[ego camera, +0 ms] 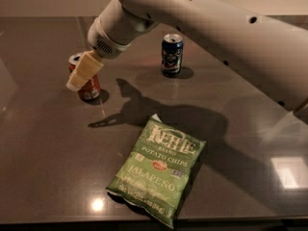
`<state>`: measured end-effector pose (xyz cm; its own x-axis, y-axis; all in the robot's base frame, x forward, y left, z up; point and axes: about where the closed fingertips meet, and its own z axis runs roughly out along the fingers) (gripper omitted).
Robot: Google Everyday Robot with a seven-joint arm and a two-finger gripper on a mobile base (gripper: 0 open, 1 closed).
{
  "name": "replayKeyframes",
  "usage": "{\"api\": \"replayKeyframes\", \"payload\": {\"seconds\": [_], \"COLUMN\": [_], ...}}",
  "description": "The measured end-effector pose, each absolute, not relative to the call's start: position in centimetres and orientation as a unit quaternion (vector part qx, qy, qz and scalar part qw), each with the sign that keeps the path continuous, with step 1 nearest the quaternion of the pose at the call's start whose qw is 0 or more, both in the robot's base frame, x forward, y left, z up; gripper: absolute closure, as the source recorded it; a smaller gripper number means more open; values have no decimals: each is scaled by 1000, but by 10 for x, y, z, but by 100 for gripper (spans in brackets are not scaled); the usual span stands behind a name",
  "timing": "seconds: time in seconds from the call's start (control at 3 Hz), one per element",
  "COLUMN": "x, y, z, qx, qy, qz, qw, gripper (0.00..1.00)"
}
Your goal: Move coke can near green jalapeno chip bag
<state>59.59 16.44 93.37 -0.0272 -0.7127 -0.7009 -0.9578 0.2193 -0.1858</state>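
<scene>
Matt cream jaws by glossy can (90, 89)

Only readable print was on the green jalapeno chip bag (156, 174): KETTLE BRAND POTATO CHIPS, JALAPEÑO. The coke can (91, 88) label was illegible, with the pincer (73, 83) right in front of it.

The gripper (75, 82) sits in front of the coke can (91, 88), hiding its middle. To the can's right, the arm (216, 30) runs off the right edge.
</scene>
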Motion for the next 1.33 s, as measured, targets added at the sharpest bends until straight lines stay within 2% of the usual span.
{"api": "replayKeyframes", "payload": {"seconds": [0.33,0.67,1.0,1.33], "x": [589,588,593,598], "y": [185,194,193,188], "z": [920,909,903,904], "qx": [-617,-626,-624,-621], "qy": [685,681,683,684], "qz": [186,195,198,203], "qw": [340,328,323,325], "gripper": [0,12,31,55]}}
